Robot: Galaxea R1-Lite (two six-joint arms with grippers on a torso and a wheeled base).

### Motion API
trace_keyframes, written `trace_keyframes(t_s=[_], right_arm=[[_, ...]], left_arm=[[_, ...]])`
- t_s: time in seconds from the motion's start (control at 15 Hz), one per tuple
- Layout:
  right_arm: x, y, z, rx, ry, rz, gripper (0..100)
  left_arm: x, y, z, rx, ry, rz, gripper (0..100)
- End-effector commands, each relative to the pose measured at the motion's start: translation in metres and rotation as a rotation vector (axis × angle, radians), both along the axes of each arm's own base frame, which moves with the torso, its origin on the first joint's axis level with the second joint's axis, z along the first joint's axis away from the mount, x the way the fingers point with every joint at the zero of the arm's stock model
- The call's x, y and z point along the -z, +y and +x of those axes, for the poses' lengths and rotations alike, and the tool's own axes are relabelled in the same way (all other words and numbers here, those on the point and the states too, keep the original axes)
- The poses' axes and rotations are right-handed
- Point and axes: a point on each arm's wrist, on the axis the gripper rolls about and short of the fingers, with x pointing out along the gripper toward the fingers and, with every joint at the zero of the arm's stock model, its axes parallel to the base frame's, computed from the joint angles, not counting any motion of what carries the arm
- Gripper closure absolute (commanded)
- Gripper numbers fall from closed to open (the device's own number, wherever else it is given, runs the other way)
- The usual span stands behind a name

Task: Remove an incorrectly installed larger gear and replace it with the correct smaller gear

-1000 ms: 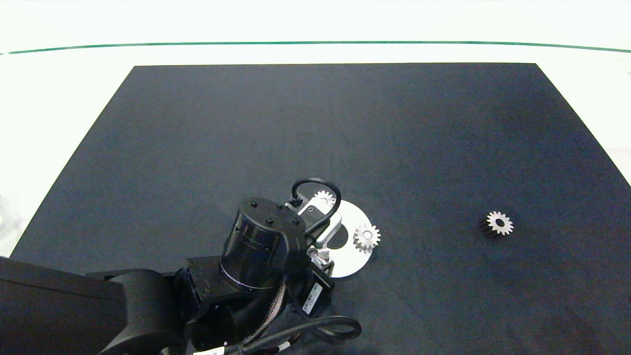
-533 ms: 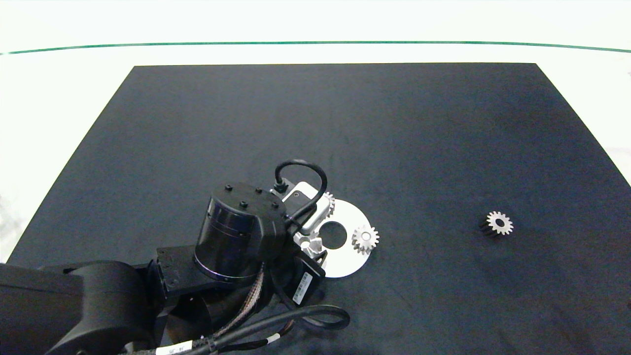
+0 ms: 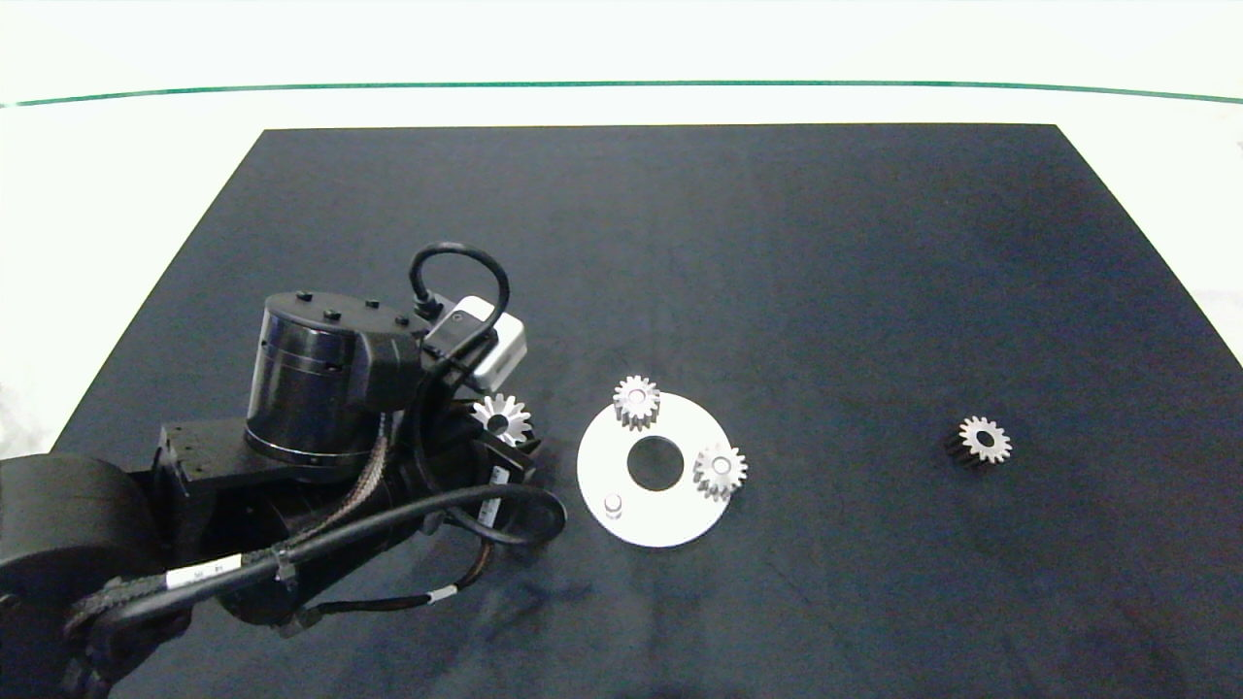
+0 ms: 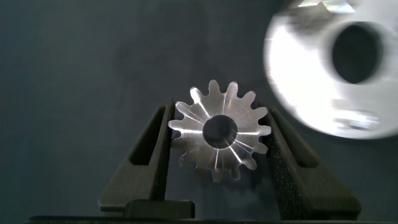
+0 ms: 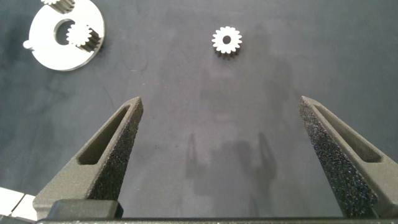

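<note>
My left pincer [image 4: 214, 140] is clamped on the larger gear [image 4: 219, 138], one pad against its teeth on each side, its flat face and centre hole turned up toward my wrist camera. From above, that gear [image 3: 501, 418] sits at the tip of my left arm, just to the left of the white disc [image 3: 670, 515] and clear of it. The disc carries two small gears [image 3: 636, 401] [image 3: 720, 470] on their pins, and a third pin [image 3: 613, 504] stands bare on the side nearest my left pincer.

What the coming move turns on, I judge, is the smaller gear [image 3: 984, 440]: it lies flat on the black mat [image 3: 680, 243], well to the right of the disc, far from my left pincer and much nearer my right one. My right pincer [image 5: 227, 155] hangs wide open and empty over the mat, with that gear [image 5: 226, 41] ahead of it and the disc [image 5: 46, 56] off to one side.

The overhead camera does not show my right arm at all; only the right wrist camera gives its spread fingers. The left wrist camera alone shows the grip on the teeth.
</note>
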Motion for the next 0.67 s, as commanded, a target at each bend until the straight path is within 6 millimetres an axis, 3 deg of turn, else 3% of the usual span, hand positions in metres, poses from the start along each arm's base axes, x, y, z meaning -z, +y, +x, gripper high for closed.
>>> trace_keyframes(t_s=[0.07, 0.2, 0.67], right_arm=[[0.000, 0.000, 0.000, 0.008, 0.002, 0.000, 0], [0.000, 0.000, 0.000, 0.008, 0.003, -0.001, 0], [0.001, -0.001, 0.000, 0.016, 0.005, -0.001, 0]], left_arm=[[0.001, 0.027, 0.011, -0.110, -0.002, 0.005, 90], [0.006, 0.037, 0.013, -0.138, 0.015, 0.017, 90], [0.019, 0.043, 0.014, -0.117, 0.069, 0.012, 90]])
